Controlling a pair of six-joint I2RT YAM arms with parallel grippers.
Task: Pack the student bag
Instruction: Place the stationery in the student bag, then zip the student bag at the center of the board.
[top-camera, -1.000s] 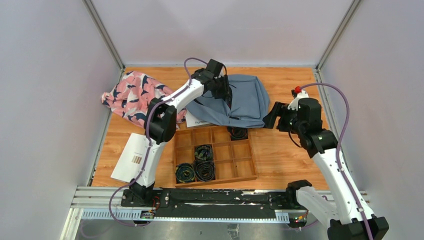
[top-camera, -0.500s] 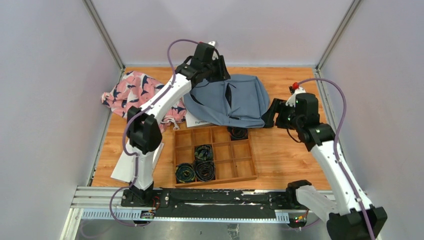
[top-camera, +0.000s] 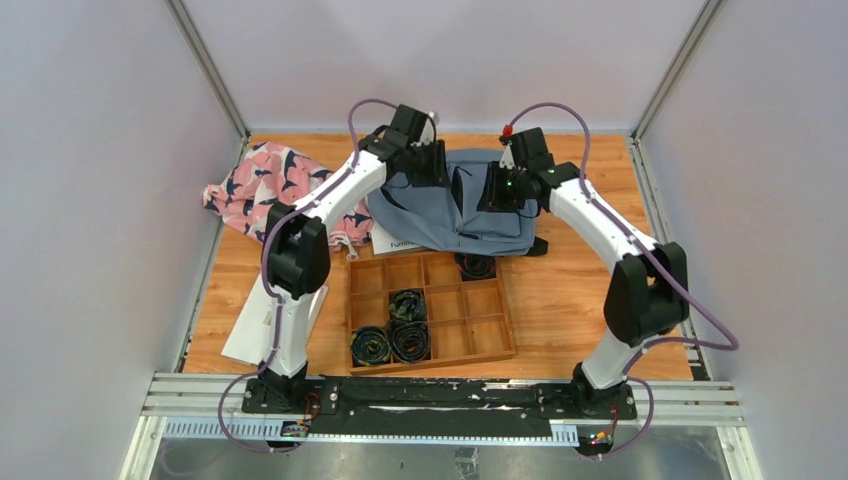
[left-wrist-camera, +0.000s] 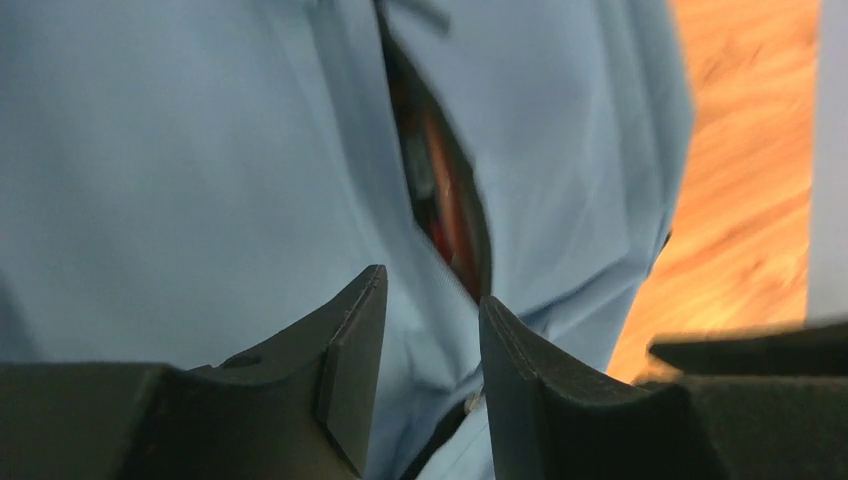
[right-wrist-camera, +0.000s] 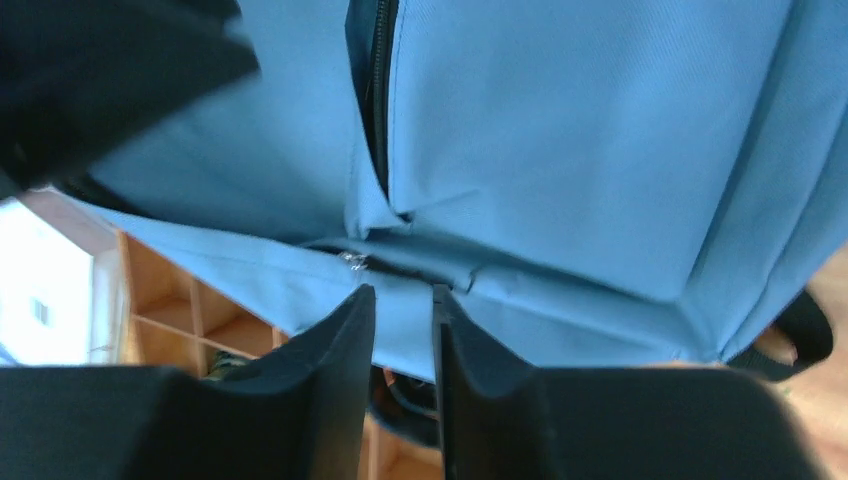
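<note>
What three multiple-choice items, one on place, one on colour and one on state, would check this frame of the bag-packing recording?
1. Where is the student bag relative to the wooden tray?
A. at the tray's far side
B. inside a tray compartment
C. at the tray's near side

2. What colour is the cloth at the far left?
A. plain green
B. pink with navy and white shapes
C. plain yellow

3. What state is the bag's zipper in?
A. shut along its whole length
B. torn off
C. partly open

Answers:
1 A: the top view shows the bag beyond the tray's far edge.
2 B: the pattern shows plainly in the top view.
3 C: the left wrist view shows a dark slit gaping in the fabric.
</note>
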